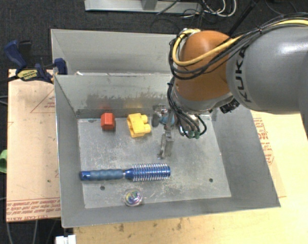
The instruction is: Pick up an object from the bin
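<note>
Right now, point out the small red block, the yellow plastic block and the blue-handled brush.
small red block (108,121), camera view, top face.
yellow plastic block (139,125), camera view, middle.
blue-handled brush (125,174), camera view, neck.

A grey arm (278,65) comes in from the right of the bin (67,136), its orange wrist cover (202,67) above the bin's back half. The gripper (165,154) points down, low over the bin's middle.

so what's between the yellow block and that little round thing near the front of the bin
The blue brush lies crosswise between the yellow block and the small round thing, as the camera view shows; the rest is bare bin floor.
</note>
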Robot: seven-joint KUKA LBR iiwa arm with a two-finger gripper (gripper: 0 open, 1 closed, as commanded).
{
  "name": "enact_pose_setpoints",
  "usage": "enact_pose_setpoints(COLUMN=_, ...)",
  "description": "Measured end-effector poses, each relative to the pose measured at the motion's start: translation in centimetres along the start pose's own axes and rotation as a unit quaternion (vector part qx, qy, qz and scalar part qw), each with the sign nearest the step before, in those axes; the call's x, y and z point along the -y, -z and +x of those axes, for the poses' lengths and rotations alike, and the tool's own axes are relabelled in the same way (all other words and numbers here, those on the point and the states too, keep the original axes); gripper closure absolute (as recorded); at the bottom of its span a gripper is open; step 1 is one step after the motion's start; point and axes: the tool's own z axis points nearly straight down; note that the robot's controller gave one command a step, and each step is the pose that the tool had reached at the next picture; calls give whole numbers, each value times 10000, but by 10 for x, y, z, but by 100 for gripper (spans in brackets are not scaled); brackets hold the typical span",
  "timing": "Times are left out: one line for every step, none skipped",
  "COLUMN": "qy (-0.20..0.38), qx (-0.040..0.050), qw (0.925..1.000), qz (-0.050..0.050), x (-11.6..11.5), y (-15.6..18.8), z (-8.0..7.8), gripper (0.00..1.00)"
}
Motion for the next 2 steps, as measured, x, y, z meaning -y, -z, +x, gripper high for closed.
enact_pose_setpoints(qy=1635, qx=1, qw=9865, qz=3, x=-32, y=-122, z=62, gripper=0)
enact_pose_setpoints(qy=1622, qx=24, qw=9867, qz=4, x=-31, y=-120, z=60, gripper=100)
